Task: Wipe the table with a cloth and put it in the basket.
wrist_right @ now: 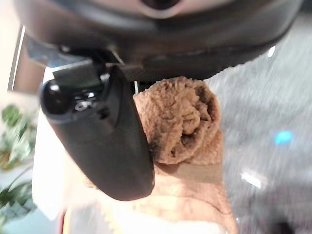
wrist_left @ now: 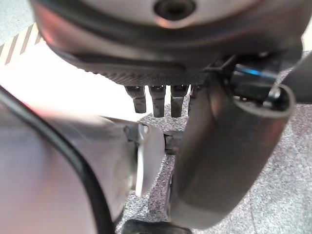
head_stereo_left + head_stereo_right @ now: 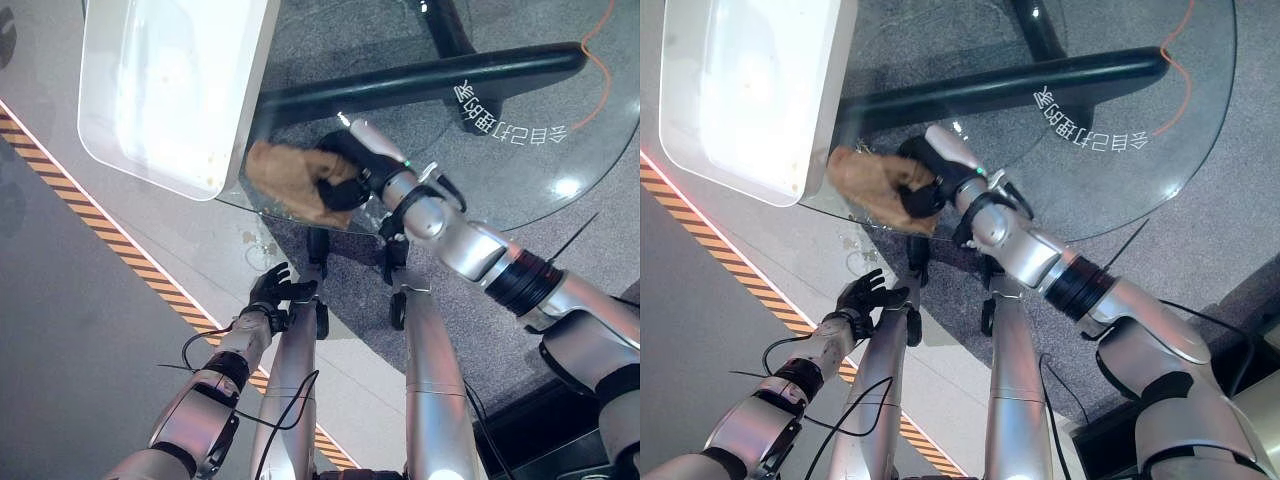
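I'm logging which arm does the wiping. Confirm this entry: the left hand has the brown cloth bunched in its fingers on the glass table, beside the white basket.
Wrong hand. The right hand has the brown cloth bunched on the glass table, beside the white basket; the right wrist view shows it. The left hand hangs open below the table.

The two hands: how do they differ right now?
The right hand is up on the glass table, curled around a brown cloth; the left hand hangs below the table's edge, holding nothing. The right hand's fingers are bunched in the cloth; the left hand's are relaxed. Both are dark hands on silver arms.
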Robot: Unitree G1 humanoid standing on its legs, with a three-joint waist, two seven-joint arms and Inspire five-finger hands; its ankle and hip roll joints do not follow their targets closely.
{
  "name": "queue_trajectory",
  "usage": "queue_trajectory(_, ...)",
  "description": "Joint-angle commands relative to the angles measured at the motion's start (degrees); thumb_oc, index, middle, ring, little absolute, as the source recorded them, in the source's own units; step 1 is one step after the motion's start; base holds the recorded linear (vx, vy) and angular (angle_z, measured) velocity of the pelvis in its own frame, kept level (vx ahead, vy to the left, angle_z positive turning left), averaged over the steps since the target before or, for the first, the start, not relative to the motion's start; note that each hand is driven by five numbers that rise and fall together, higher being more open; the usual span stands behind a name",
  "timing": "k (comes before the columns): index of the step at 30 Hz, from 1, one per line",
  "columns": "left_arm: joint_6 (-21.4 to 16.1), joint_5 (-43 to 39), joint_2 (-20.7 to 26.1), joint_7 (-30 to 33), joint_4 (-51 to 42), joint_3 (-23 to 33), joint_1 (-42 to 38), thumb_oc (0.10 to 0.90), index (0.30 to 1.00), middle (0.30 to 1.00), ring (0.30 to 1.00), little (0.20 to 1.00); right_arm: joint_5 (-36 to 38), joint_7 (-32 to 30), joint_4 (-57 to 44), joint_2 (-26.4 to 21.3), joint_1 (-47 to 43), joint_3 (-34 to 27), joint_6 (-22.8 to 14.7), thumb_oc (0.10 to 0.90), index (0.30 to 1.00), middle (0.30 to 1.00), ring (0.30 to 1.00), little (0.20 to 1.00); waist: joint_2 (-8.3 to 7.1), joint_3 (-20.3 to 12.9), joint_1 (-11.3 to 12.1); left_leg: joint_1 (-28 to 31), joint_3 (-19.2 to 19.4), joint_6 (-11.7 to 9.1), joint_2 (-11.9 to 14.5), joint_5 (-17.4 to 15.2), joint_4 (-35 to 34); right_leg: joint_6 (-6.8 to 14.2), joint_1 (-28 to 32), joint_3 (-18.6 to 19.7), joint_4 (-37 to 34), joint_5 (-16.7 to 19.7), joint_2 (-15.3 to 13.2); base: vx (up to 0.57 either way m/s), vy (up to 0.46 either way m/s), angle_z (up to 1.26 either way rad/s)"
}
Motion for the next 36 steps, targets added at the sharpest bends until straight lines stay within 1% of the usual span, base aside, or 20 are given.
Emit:
queue_trajectory(1,0.15,1.46,3.59,1.31,0.91,-0.70,4.37,0.800,0.900,0.900,0.900,0.900,2.46,1.90,0.57,1.10,3.71,1.52,0.28,0.100,0.300,0.300,0.300,0.200,-1.01,0.82,0.86,-1.33,0.79,0.35,-2.62,-4.88,4.06,5.16,-2.12,10.40,-7.01,5.32,-0.28,0.00,-0.017,0.07)
queue_trajectory(6,-0.19,1.30,3.46,1.53,1.11,-0.91,4.60,0.800,0.900,0.900,0.900,0.900,3.21,-0.73,0.86,0.89,4.42,0.99,-0.04,0.100,0.300,0.300,0.300,0.200,-1.04,0.82,0.79,-1.40,0.83,0.38,-2.56,-4.93,4.11,5.20,-2.32,10.40,-6.89,5.40,-0.35,0.00,-0.008,0.04)
queue_trajectory(8,-0.15,1.18,3.49,1.46,1.16,-0.88,4.69,0.800,0.900,0.900,0.900,0.900,3.85,-3.48,1.12,0.95,4.89,0.23,-0.26,0.100,0.300,0.300,0.300,0.200,-1.03,0.82,0.75,-1.30,0.90,0.41,-2.50,-4.91,4.07,5.22,-2.35,10.41,-6.80,5.47,-0.36,0.01,-0.003,0.09)
queue_trajectory(11,-0.25,1.24,3.38,1.63,1.43,-0.68,4.68,0.800,0.900,0.900,0.900,0.900,4.11,-8.46,1.74,1.06,5.73,-1.47,-1.57,0.100,0.300,0.300,0.300,0.200,-1.21,0.82,0.58,-1.40,1.02,0.50,-2.40,-4.93,4.13,5.25,-2.44,10.43,-6.82,5.64,-0.35,0.01,-0.003,0.06)
queue_trajectory(14,-0.23,1.04,2.96,1.95,1.69,-0.55,4.49,0.800,0.900,0.900,0.900,0.900,3.88,-15.51,1.99,1.47,6.53,-3.90,-2.90,0.100,0.300,0.300,0.300,0.200,-1.22,0.82,0.28,-1.54,1.28,0.57,-2.31,-4.92,4.22,5.25,-2.68,10.61,-6.81,5.83,-0.29,0.00,0.000,0.00)
queue_trajectory(16,-0.18,0.84,2.47,2.20,2.00,-0.29,4.25,0.800,0.900,0.900,0.900,0.900,3.83,-21.87,2.17,1.88,7.00,-6.52,-4.70,0.100,0.300,0.300,0.300,0.200,-1.14,0.82,-0.06,-1.49,1.51,0.63,-2.16,-5.03,4.12,5.32,-2.85,10.86,-6.81,5.93,-0.23,0.00,0.037,0.02)
queue_trajectory(21,0.43,0.21,1.10,3.02,2.19,0.59,3.88,0.800,0.900,0.900,0.900,0.900,1.29,-28.61,0.27,2.75,7.86,-12.50,-5.88,0.100,0.300,0.300,0.300,0.200,-0.72,0.82,-0.89,-1.19,2.00,0.89,-2.03,-5.13,3.92,5.48,-3.25,11.46,-6.42,6.06,0.04,0.01,0.055,0.00)
queue_trajectory(23,0.77,0.04,0.82,3.09,2.13,0.96,3.86,0.800,0.900,0.900,0.900,0.900,0.46,-29.84,-0.54,2.79,7.97,-14.19,-5.16,0.100,0.300,0.300,0.300,0.200,-0.57,0.82,-1.11,-1.10,2.16,0.96,-1.93,-5.21,4.04,5.45,-3.36,11.59,-6.19,6.06,0.03,0.02,0.047,-0.08)
queue_trajectory(28,1.67,-0.45,0.00,3.63,1.98,1.55,3.66,0.800,0.900,0.900,0.900,0.900,-1.00,-33.21,-2.53,1.95,7.68,-17.99,-1.03,0.100,0.300,0.300,0.300,0.200,-0.41,0.82,-1.56,-0.94,2.59,1.13,-1.69,-5.29,4.36,5.44,-3.54,11.76,-5.41,6.08,0.07,0.01,0.034,-0.04)
queue_trajectory(31,2.08,-0.52,-0.37,3.92,1.91,1.91,3.64,0.800,0.900,0.900,0.900,0.900,-1.88,-33.57,-2.28,1.25,7.41,-19.39,0.78,0.100,0.300,0.300,0.300,0.200,-0.34,0.82,-1.65,-0.73,2.82,1.27,-1.51,-5.20,4.27,5.42,-3.67,11.66,-5.03,6.16,-0.04,0.02,0.032,-0.08)
queue_trajectory(36,3.11,-0.55,-0.54,4.10,1.83,2.50,3.22,0.800,0.900,0.900,0.900,0.900,-2.66,-33.90,0.02,0.02,5.80,-21.30,2.36,0.100,0.300,0.300,0.300,0.200,-0.17,0.82,-1.57,-0.79,3.10,1.39,-1.27,-5.36,4.55,5.41,-3.83,11.45,-4.43,5.94,-0.35,0.00,0.008,-0.03)
